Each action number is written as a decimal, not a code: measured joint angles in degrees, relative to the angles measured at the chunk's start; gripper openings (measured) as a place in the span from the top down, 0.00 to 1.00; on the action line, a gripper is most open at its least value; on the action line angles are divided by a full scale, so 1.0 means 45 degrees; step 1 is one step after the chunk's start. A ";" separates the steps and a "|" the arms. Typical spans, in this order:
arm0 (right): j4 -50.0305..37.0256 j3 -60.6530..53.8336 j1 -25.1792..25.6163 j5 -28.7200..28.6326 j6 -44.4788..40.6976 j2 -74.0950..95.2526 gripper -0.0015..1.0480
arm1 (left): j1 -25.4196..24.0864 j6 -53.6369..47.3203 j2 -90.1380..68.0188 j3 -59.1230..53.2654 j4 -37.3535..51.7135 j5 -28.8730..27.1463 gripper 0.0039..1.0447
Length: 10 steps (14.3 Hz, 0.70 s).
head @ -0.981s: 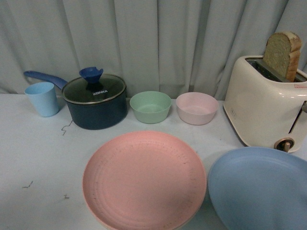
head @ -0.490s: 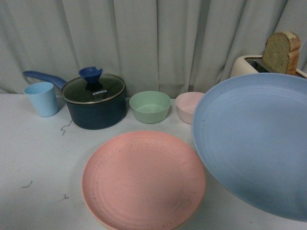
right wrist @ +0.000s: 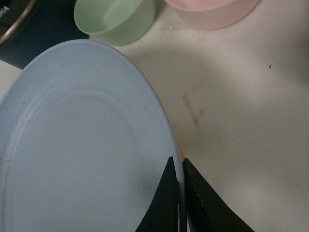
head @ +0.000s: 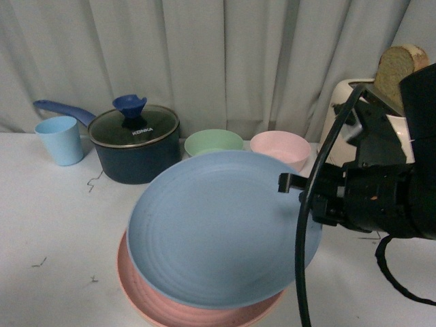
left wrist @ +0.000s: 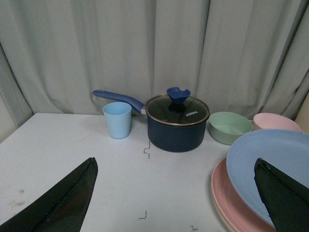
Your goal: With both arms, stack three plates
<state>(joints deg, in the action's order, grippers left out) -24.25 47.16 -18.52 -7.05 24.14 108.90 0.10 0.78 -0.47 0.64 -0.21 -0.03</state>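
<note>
The light blue plate (head: 218, 225) hangs slightly tilted over the pink plate (head: 153, 306) and hides most of it. My right gripper (head: 308, 197) is shut on the blue plate's right rim. In the right wrist view its fingers (right wrist: 177, 162) pinch that rim of the blue plate (right wrist: 82, 145). In the left wrist view a thin cream-beige rim shows on the pink plate (left wrist: 231, 198), with the blue plate (left wrist: 275, 164) above. My left gripper (left wrist: 175, 162) stands open over bare table to the left of the stack, holding nothing.
Along the curtain stand a blue cup (head: 60, 139), a dark lidded pot (head: 136, 146) with a blue handle, a green bowl (head: 211, 142) and a pink bowl (head: 281, 146). A cream toaster (head: 344, 102) with bread (head: 395, 68) is at the back right, behind my right arm.
The blue plate rose from the table at the right and moved left over the pink plate. My right arm has come into the front view.
</note>
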 joint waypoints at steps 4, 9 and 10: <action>0.0583 0.0996 -0.0486 0.0340 0.0437 0.0899 0.97 | 0.0005 0.0000 0.0000 0.0000 0.0005 0.0000 0.06; 0.1059 0.1219 -0.0651 0.0345 0.0631 0.1462 0.97 | 0.0000 0.0000 0.0000 0.0000 0.0000 0.0000 0.06; 0.1122 0.1229 -0.0656 0.0311 0.0636 0.1535 0.97 | 0.0005 0.0000 0.0000 0.0000 0.0000 0.0000 0.06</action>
<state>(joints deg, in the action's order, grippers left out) -19.20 52.69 -21.47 -5.65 27.00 115.81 0.12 0.78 -0.47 0.64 -0.21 -0.03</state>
